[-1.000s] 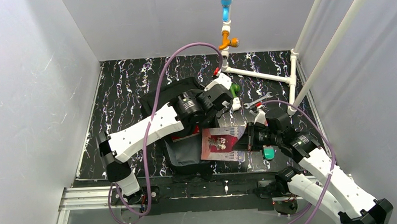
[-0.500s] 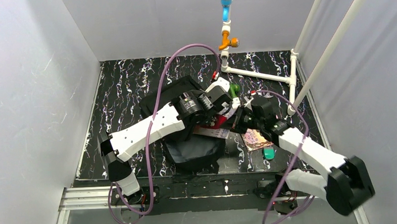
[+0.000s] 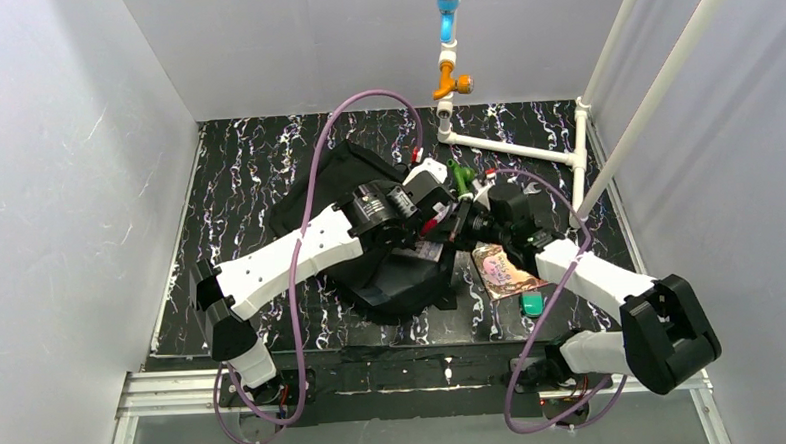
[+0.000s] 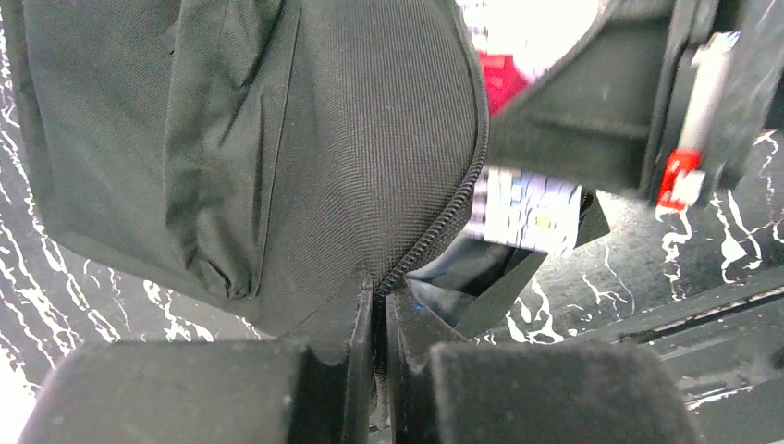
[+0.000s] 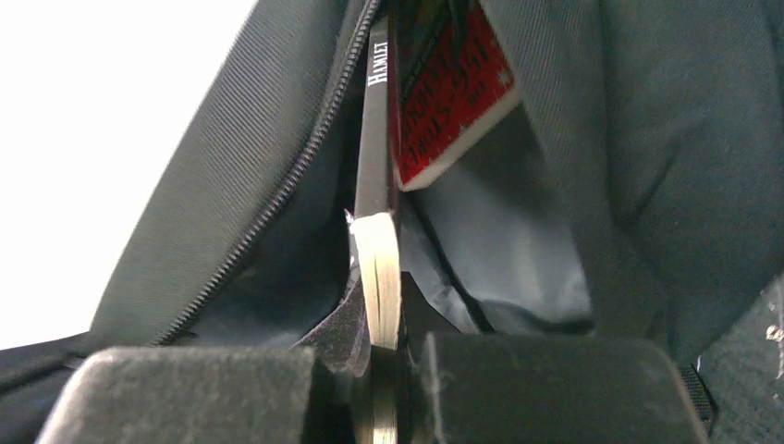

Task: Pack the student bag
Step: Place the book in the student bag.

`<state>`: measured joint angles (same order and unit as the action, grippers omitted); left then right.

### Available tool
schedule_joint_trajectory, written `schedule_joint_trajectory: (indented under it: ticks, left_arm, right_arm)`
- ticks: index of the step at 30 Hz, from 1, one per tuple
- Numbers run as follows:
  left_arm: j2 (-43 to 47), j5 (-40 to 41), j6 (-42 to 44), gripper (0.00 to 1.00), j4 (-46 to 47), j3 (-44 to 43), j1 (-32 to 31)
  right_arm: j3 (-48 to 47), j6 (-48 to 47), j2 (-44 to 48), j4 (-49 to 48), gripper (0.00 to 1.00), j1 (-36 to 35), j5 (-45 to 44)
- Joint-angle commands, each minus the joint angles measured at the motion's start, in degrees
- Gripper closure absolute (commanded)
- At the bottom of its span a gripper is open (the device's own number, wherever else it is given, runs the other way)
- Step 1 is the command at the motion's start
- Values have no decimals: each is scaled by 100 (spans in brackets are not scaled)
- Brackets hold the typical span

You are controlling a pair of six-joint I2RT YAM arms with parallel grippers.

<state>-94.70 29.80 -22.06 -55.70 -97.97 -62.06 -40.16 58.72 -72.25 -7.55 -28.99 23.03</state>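
While the left end effector (image 4: 374,365) is closed on the zipper edge (image 4: 434,231) of the student bag (image 4: 351,129), pinching the fabric to lift the mouth open, the right end effector (image 5: 384,365) is clamped on a thin book (image 5: 377,176) with HAMLET on its spine. The bag lies in the middle of the counter (image 3: 237,189), between the two arms, with its mouth toward the right arm. We see the book standing on its edge, its far end in the opening, just beside a red book (image 5: 458,92) that is inside.

We judge that the step in hand is to slide this book fully in. To do it well, we should hold the mouth wide and taut with the left side. We should push the book along its own plane, so that its corner does not catch on the zipper teeth or the grey lining, and let go only when most of it is inside. If the left side pulls too much, the soft bag may drag across the counter.
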Motion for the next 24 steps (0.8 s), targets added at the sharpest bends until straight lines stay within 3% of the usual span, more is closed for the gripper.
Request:
schedule_joint_trajectory:
  ticks: [1,10,13,16,20,24]
  left_arm:
    - [155,-365,-27,100,231,-356,45]
    - [385,-493,347,100,199,-337,47]
    - [417,-489,500,100,43,-329,45]
    - [410,-523,552,100,23,-367,45]
    - [388,-510,606,100,23,-382,45]
    - [449,-465,606,100,64,-189,45]
  right_arm:
    - [514,758,265,-1587,99,-452,-310]
    - [551,840,-988,-3274,99,-1631,-2742]
    - [478,947,-1641,-3895,98,-1937,-3138]
    - [255,780,-2184,-3967,78,-2160,-3327]
    - [323,599,-2342,-3797,62,-2191,-3005]
    - [287,9,-1849,-2565,40,-2191,-2671]
